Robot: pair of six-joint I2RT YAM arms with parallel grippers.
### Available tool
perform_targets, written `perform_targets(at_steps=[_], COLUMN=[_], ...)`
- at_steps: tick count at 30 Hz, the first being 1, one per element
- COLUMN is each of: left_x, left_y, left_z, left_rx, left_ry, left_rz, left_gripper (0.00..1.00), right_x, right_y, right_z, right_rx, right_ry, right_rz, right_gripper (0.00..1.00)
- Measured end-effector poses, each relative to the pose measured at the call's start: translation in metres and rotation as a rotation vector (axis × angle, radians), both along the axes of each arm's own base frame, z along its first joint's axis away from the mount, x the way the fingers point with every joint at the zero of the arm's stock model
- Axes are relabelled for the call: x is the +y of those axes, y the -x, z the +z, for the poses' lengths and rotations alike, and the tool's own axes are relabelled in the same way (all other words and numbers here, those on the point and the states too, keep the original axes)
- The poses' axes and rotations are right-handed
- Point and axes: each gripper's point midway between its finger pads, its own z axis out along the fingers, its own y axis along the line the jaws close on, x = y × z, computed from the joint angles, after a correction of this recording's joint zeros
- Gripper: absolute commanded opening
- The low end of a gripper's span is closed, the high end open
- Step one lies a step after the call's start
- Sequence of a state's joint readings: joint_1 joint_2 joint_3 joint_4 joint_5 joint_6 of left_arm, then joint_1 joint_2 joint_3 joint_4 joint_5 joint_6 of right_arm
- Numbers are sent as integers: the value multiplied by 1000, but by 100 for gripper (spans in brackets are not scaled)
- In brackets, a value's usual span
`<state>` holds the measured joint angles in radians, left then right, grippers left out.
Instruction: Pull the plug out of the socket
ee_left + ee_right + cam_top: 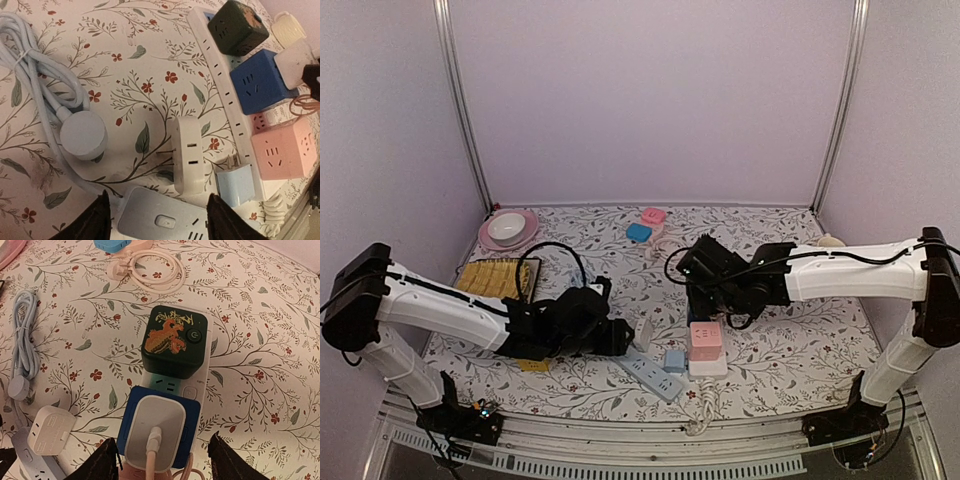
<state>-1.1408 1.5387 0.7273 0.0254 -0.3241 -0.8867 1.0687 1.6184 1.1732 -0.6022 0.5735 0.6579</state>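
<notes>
Three cube sockets (pixel 174 342), one white plug (pixel 155 432); left hand (pixel 160 220), right hand (pixel 162 460) spread wide, apparently empty.

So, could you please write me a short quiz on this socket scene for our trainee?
1. True or false: the black cube sits on the white strip.
2. What is plugged into the blue cube? A) a white plug B) a black plug C) nothing
3. Fill in: the third cube in the row, after black and blue, is ____.
Key: 1 true; 2 A; 3 pink, the pink cube.
</notes>
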Motion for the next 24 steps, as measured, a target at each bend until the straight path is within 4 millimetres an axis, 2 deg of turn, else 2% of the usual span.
perform_targets(at_steps=[3,6,11,15,19,24], left_x=[1,0,-5,-22,-38,-53], left_y=[0,0,-1,-5,-7,-8], left_z=[3,5,10,25,37,37], left_rx=[-5,-8,-15,-29,-39,-26], left_ry=[8,14,28,64,104,126], left_rz=[1,1,-11,-39,-67,-100], left_gripper=[67,67,67,67,67,67], right_x=[-1,-1,6,11,15,15], right_y=[-1,-2,-7,-8,-5,11], right_z=[-10,-16,-14,-13,-13,-12], right_rx=[13,21,10,9,9,26], right_ry=[28,41,16,0,-22,-43], right_rz=[-3,-1,15,43,79,143], right_gripper=[55,43,26,12,7,5])
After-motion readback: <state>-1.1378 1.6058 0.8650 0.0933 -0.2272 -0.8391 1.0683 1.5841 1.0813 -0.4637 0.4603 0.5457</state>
